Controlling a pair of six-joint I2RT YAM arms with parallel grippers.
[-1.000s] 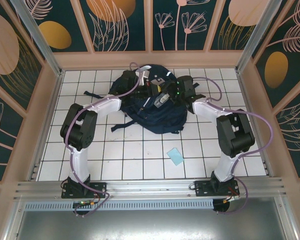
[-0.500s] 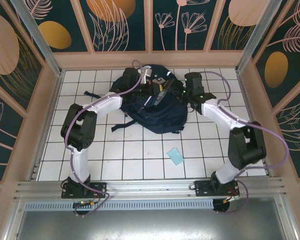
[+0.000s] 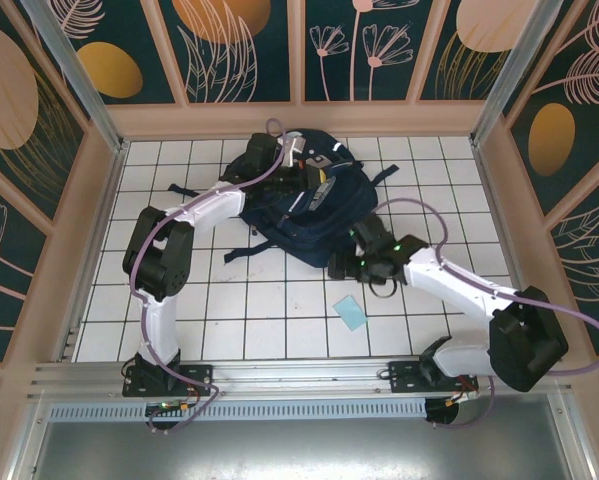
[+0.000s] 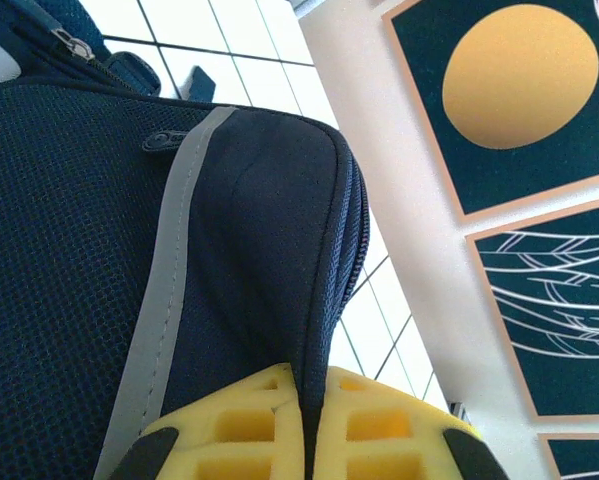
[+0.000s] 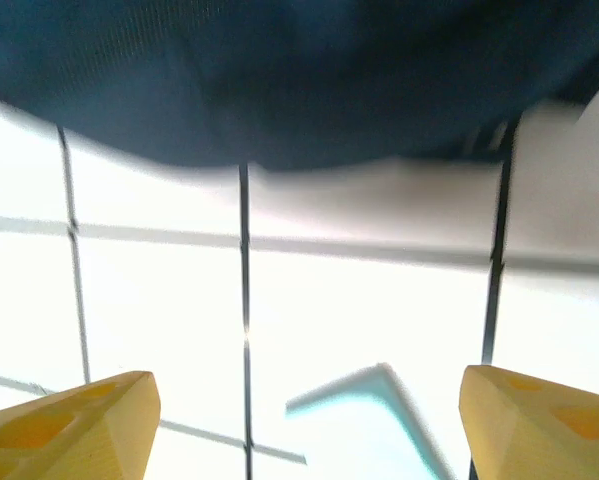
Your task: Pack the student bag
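Note:
The student bag (image 3: 314, 215), navy blue with grey stripes, lies at the back middle of the tiled floor. My left gripper (image 3: 297, 172) is at the bag's far upper part. In the left wrist view its yellow pads (image 4: 239, 425) are shut on a fold of the bag's navy fabric (image 4: 249, 230) beside a zip seam. My right gripper (image 3: 339, 268) hovers low by the bag's near edge, just behind a light-blue card (image 3: 350, 312). Its fingers (image 5: 74, 420) stand wide open with nothing between them. Below them lies the light-blue card (image 5: 379, 420), and the bag (image 5: 299, 80) is just ahead.
Dark straps (image 3: 241, 252) trail from the bag onto the white tiles on its left. Peach walls with dark panels (image 3: 289, 115) close in the floor at the back and sides. Open tiles (image 3: 249, 310) lie in front of the bag.
My right arm has swung from the bag's upper right side down and toward the near side, ending low by the light-blue card. The left gripper has kept its hold in place.

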